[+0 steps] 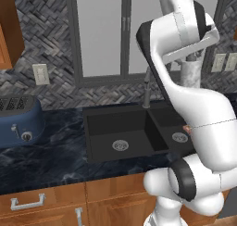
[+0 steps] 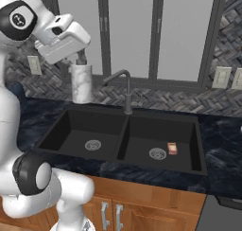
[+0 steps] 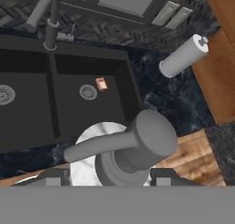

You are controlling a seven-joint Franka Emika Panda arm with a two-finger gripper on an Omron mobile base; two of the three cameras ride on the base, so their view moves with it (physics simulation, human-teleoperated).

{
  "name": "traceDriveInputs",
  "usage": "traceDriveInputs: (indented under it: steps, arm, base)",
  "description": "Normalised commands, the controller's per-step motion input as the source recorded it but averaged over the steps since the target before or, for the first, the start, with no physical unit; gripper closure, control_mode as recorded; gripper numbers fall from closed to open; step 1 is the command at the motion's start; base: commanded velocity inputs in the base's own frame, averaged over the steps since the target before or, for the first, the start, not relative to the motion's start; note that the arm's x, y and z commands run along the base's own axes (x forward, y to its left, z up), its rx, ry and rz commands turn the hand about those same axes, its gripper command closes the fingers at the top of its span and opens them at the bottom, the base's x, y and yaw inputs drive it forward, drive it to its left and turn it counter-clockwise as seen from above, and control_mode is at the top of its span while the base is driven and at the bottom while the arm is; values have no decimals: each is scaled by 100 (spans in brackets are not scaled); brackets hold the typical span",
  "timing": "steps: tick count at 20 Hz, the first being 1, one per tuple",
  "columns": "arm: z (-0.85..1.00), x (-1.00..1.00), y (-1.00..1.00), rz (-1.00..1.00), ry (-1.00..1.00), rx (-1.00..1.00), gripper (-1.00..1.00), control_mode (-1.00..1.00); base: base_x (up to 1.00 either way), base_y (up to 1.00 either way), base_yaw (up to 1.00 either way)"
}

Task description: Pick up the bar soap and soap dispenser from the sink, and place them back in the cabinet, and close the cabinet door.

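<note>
Dark marbled countertop (image 2: 222,145) runs along a herringbone tile wall, with grey-framed window panes (image 2: 130,33) above it and wood base cabinets (image 2: 156,201) below its front edge. Sunk into the counter is the black double-basin sink (image 2: 71,115), a round steel drain in each basin and a dark curved faucet (image 2: 124,85) rising from its back edge at the divider. The white arm (image 1: 194,123) rises over the sink and bends back toward the window. A blue toaster (image 1: 18,121) stands on the counter near its left end, well apart from the sink. The soap dispenser (image 2: 81,83), a white marbled cylinder with a grey pump top, hangs upright above the sink's back edge over the left basin in the right base view, clear of the counter. The gripper (image 3: 108,176) is clenched on this dispenser: in the hand view the fingertips (image 3: 55,178) press either side of its marbled body, with the grey pump head and spout (image 3: 133,142) just ahead of them. A paper towel roll (image 3: 182,57) stands on the counter beyond the sink's right edge, near the wall, beside a brown wood panel. The bar soap (image 2: 172,148), a small pinkish-peach block, lies flat on the floor of the right basin, just beside the drain (image 2: 157,153) on its right side and near the basin's right wall.
</note>
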Motion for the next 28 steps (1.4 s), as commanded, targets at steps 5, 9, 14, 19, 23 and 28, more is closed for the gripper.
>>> traceDriveInputs:
  steps: [5,9,14,19,23,28]
  arm:
    - [0,-9,34,2,-12,4,100,-100]
    - [0,-3,25,8,-18,3,100,-100]
    - [0,0,12,19,-16,1,100,-100]
    - [0,0,4,21,-6,1,100,-100]
    - [-14,0,9,16,-8,0,100,-100]
    - [-3,0,3,9,-3,0,100,-100]
  base:
    - [0,0,0]
    - [0,0,0]
    - [0,0,0]
    - [0,0,0]
    - [0,0,0]
    - [0,0,0]
